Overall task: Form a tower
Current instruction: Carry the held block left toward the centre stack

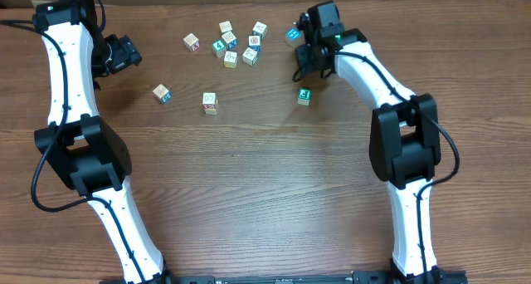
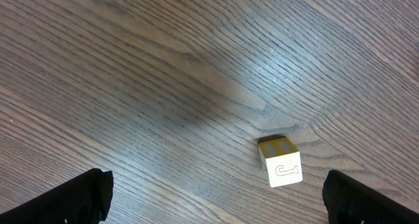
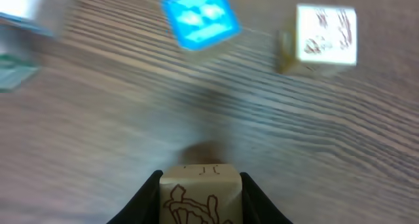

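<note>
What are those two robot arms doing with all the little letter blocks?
The right end effector grips a pale wooden cube with a brown drawing on it. The left end effector hangs open near a loose cube with a yellow face. Most other alphabet cubes lie scattered singly on the wooden table. Two cubes are already stacked.

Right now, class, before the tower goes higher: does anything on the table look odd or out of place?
Nothing damaged. Most cubes lie loose, turned at different angles, but two are stacked. One brown-printed cube sits between the fingers of the right gripper.
</note>
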{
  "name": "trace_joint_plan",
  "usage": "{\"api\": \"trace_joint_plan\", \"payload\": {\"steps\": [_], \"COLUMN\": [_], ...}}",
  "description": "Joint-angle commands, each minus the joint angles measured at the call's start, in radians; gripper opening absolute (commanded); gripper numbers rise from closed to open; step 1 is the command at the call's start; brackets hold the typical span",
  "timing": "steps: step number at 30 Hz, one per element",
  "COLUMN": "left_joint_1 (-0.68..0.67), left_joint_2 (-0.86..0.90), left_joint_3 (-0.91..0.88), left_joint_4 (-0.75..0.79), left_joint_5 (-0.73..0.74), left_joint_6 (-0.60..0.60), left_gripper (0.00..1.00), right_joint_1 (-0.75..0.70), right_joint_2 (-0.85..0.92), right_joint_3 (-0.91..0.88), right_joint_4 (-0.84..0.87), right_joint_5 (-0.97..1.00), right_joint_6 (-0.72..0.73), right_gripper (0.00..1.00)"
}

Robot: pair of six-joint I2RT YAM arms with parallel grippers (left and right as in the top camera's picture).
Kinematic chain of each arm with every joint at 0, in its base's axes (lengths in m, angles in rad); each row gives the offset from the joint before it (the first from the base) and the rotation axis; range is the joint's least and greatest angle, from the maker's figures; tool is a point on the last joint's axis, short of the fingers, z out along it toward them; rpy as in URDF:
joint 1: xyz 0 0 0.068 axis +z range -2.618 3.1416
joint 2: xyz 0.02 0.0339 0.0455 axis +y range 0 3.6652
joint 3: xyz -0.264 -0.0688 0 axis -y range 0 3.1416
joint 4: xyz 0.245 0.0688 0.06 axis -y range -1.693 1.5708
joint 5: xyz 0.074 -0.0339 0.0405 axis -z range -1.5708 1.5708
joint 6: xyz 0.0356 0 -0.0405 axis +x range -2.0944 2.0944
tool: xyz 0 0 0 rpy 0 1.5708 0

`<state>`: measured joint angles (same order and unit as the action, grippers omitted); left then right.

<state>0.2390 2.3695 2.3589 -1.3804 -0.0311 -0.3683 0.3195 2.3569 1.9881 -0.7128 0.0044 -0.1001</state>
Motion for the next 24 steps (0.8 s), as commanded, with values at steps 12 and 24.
{"api": "trace_joint_plan", "payload": {"steps": [12,24], "left_joint_1": [0.000,0.000], "left_joint_2": [-0.019,-0.019], "left_joint_3": [0.018,0.018], "left_joint_4": [0.001,0.001], "left_joint_5": [-0.002,-0.002], "left_joint_6": [-0.021,-0.021], "left_gripper": [1.00,0.99], "right_joint_1": [0.134,0.192], "right_joint_2": [-0.174,-0.171], "right_joint_3": [-0.006,-0.068], "right_joint_4": [-0.319,-0.426], "right_joint_5": [-0.016,-0.062], "right_joint_6": [0.380,0.431], "right_gripper": [0.25,0.25]}}
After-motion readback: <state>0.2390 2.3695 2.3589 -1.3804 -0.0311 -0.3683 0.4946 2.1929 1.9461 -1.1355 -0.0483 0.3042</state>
